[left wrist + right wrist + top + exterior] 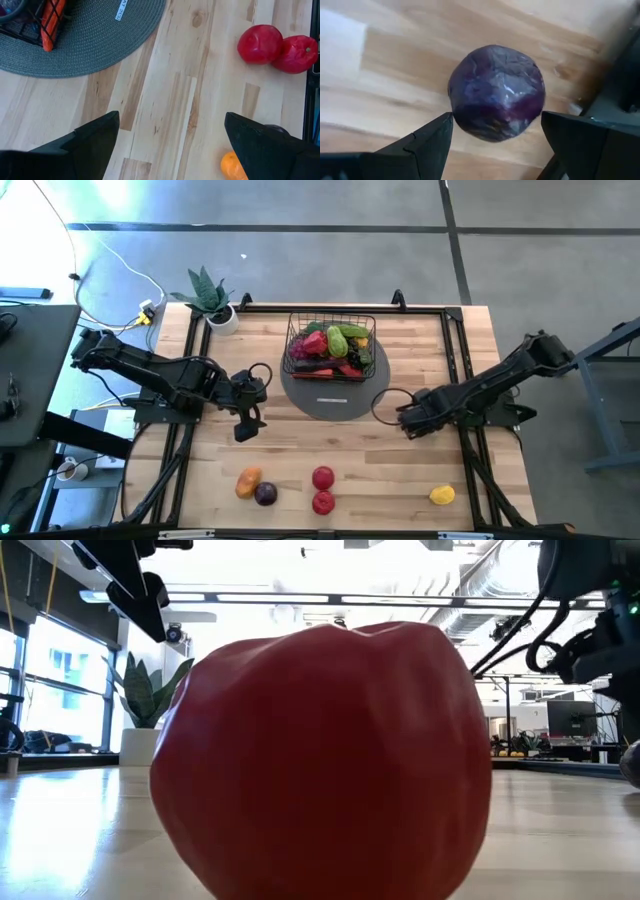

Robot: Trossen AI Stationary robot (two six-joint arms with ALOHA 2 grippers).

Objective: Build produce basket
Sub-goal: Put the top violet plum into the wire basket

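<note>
The black wire basket [331, 340] stands on a grey round mat [335, 392] at the far middle and holds red, green and orange produce [330, 345]. Loose produce lies near the front edge: an orange piece [248, 480], a purple one [265, 494], two red ones [322, 477] [322, 502] and a yellow one [441, 495]. My right gripper [496, 120] points down, open, its fingers on either side of a purple ball [495, 92] that rests on the table, without touching it. My left gripper [246, 425] hangs open above bare wood left of the mat.
A potted plant [212, 300] stands at the far left corner. One red fruit [320, 760] fills the low view close to the camera. Bare wood lies between the mat and the front row of produce. Black frame rails [455, 350] run along the table's sides.
</note>
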